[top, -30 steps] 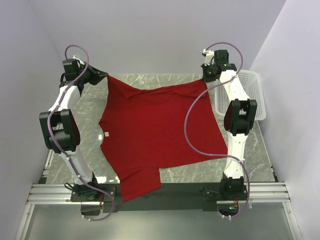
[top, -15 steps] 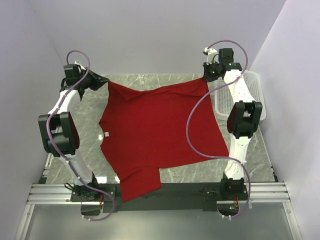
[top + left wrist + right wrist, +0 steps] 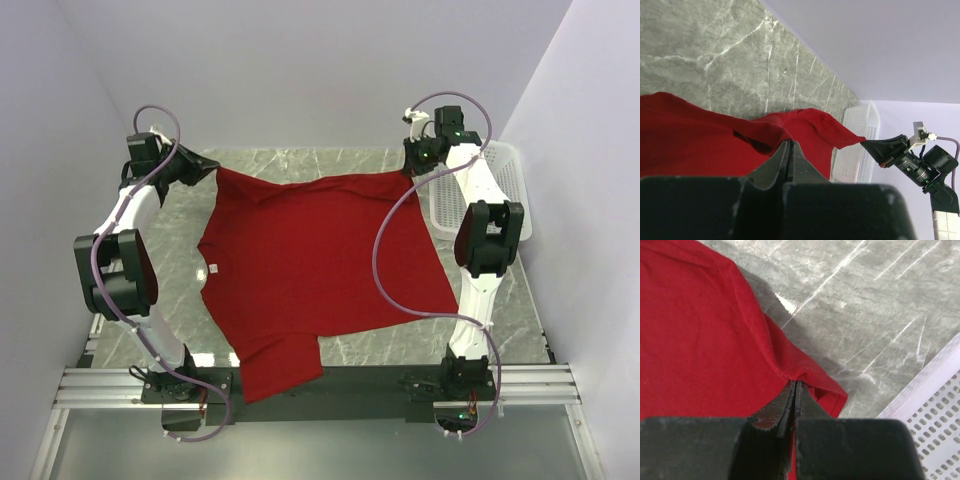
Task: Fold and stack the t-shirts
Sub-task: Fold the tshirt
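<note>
A deep red t-shirt [image 3: 310, 265] is spread over the marble table, its far edge stretched between my two grippers and its near sleeve hanging over the front rail. A small white tag [image 3: 212, 267] shows at the neck on the left. My left gripper [image 3: 213, 170] is shut on the far left corner, and in the left wrist view its jaws [image 3: 790, 143] pinch the red cloth [image 3: 700, 145]. My right gripper [image 3: 410, 165] is shut on the far right corner; the right wrist view has the hem [image 3: 790, 372] clamped at the fingertips [image 3: 794, 384].
A white mesh basket [image 3: 500, 190] stands at the table's right edge, behind the right arm; it also shows in the left wrist view [image 3: 860, 145] and the right wrist view [image 3: 935, 410]. Walls close in on the left, right and back. Grey marble table [image 3: 290, 160] shows beyond the shirt.
Both grippers have shifted slightly toward the near side with the shirt's corners, and the far edge of the shirt now lies a little straighter and tauter.
</note>
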`<action>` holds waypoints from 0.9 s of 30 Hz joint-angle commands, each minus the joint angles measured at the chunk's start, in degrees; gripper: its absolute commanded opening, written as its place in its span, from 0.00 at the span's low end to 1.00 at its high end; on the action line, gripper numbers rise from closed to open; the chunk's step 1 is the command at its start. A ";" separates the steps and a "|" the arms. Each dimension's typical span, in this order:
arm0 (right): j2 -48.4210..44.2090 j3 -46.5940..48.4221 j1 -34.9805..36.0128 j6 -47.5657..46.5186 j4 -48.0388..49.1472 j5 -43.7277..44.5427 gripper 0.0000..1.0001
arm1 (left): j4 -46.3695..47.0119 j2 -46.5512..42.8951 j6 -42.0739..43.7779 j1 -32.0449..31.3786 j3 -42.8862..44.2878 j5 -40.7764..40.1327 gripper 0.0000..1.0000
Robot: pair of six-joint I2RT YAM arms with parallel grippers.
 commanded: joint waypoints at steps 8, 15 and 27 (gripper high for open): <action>-2.24 2.37 -0.34 0.71 -1.03 -1.64 0.00 | 2.76 -4.35 1.25 0.21 -2.01 1.70 0.00; -3.05 7.97 -0.42 16.87 5.65 1.42 0.00 | 2.59 -5.67 2.22 0.30 -3.42 1.17 0.00; -1.37 5.18 -0.34 26.64 8.38 9.44 0.00 | 2.76 -8.65 0.90 0.30 -5.17 2.40 0.00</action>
